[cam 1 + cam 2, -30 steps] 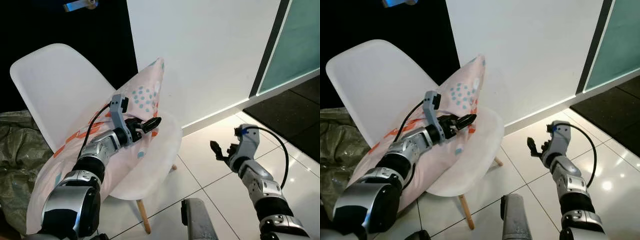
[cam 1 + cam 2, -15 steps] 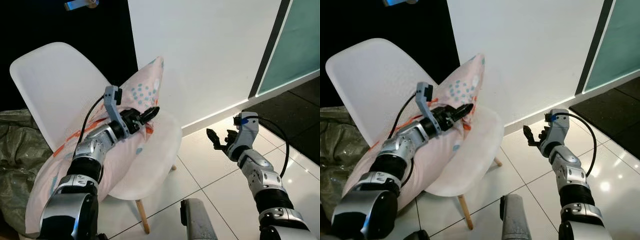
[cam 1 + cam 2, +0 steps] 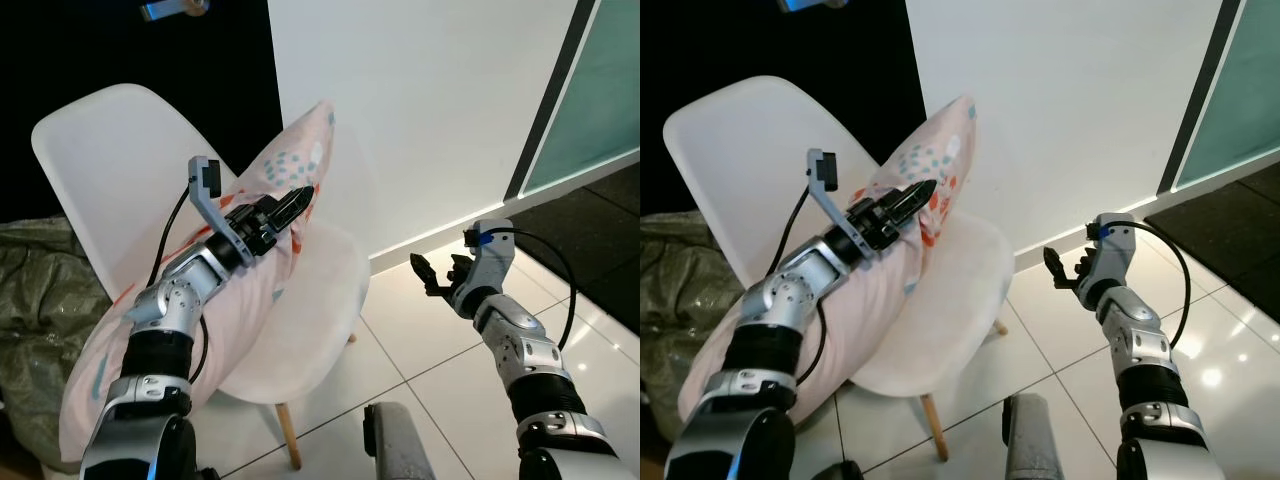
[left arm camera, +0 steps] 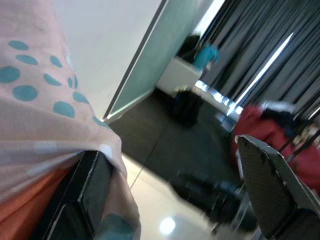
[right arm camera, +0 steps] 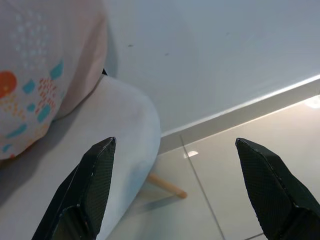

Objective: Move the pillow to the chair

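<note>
Left pincer (image 3: 290, 207): raised over the chair seat at the upper part of the pillow. In the left wrist view its fingers stand apart, one finger (image 4: 85, 200) tucked under a fold of the fabric, the other (image 4: 272, 190) off in open air, so the pincer is spread and not pinching anything.
Pillow (image 3: 140, 340): pale pink with teal dots and orange patches. It lies directly under and behind the left pincer, slanting along the seat, its top corner rising above the fingertips against the wall and its lower end hanging past the seat's front edge, back along the left arm.
Chair (image 3: 320, 300): white moulded shell on wooden legs, beneath the pillow and the left pincer. Its backrest stands to that pincer's left.
Right pincer (image 3: 432, 278): held in the air over the tiled floor (image 3: 440, 390), well apart from the pillow, pointing toward the chair. Its fingers (image 5: 95, 185) are spread wide, holding nothing.
Beyond: white wall (image 3: 430, 110) behind both pincers, a green crumpled sheet (image 3: 35, 290) on the floor left of the chair.
Writing: none readable.
</note>
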Available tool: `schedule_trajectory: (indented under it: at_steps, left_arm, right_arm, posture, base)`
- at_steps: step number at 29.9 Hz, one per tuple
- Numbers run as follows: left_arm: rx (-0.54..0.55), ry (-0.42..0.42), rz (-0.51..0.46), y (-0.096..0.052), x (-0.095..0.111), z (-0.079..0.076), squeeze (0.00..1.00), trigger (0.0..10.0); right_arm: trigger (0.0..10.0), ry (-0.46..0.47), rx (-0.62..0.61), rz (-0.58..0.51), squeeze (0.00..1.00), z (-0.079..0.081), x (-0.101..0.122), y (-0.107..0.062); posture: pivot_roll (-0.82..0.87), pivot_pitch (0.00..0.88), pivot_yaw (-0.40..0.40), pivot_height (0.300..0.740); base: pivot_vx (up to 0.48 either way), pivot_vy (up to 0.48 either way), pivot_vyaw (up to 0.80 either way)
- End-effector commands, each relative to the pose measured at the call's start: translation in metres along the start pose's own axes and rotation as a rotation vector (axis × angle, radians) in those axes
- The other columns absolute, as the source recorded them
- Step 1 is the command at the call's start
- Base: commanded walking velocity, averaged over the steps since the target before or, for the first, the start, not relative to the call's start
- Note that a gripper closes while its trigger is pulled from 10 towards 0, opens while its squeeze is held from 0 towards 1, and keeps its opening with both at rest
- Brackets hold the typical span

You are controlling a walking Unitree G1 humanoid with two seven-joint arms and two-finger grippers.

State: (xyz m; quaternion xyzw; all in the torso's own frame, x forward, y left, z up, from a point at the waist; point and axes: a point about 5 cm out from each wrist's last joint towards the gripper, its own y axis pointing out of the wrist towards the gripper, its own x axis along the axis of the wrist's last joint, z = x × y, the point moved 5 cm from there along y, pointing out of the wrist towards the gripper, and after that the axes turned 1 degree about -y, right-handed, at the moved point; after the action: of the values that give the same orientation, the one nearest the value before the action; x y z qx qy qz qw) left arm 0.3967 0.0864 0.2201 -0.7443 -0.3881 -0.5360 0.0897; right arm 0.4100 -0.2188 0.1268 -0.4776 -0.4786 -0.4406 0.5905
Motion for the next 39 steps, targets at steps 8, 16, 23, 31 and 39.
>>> schedule_trajectory:
  at_steps: [8, 16, 23, 31, 39]
  left_arm:
    - [0.303, 0.390, 0.316, -0.015, -0.031, 0.043, 0.03, 10.0]
    - [0.303, 0.403, 0.315, -0.008, -0.034, 0.036, 1.00, 10.0]
    - [0.238, 0.533, 0.421, -0.006, -0.053, 0.028, 0.00, 10.0]
    - [0.193, 0.495, 0.273, 0.009, -0.027, 0.011, 0.00, 10.0]
    - [0.476, 0.546, 0.078, -0.013, 0.022, 0.043, 0.00, 10.0]
  right_arm:
    - [10.0, -0.058, -0.053, 0.031, 0.00, -0.007, -0.002, 0.002]
    - [10.0, -0.089, -0.085, 0.064, 0.00, -0.012, -0.006, 0.001]
    - [10.0, -0.130, -0.173, 0.126, 0.00, -0.026, -0.017, -0.002]
    - [10.0, -0.119, -0.177, 0.087, 0.00, -0.028, -0.011, -0.002]
    - [10.0, -0.115, -0.159, 0.083, 0.00, -0.024, -0.011, -0.001]
  posture:
    - [-0.27, 0.051, 0.040, 0.616]
    - [-0.27, 0.054, 0.042, 0.646]
    - [-0.27, 0.059, 0.042, 0.661]
    - [-0.27, 0.059, 0.045, 0.666]
    - [-0.27, 0.052, 0.050, 0.701]
  base:
    - [0.000, 0.000, 0.00]
    - [0.000, 0.000, 0.00]
    - [0.000, 0.000, 0.00]
    - [0.000, 0.000, 0.00]
    - [0.000, 0.000, 0.00]
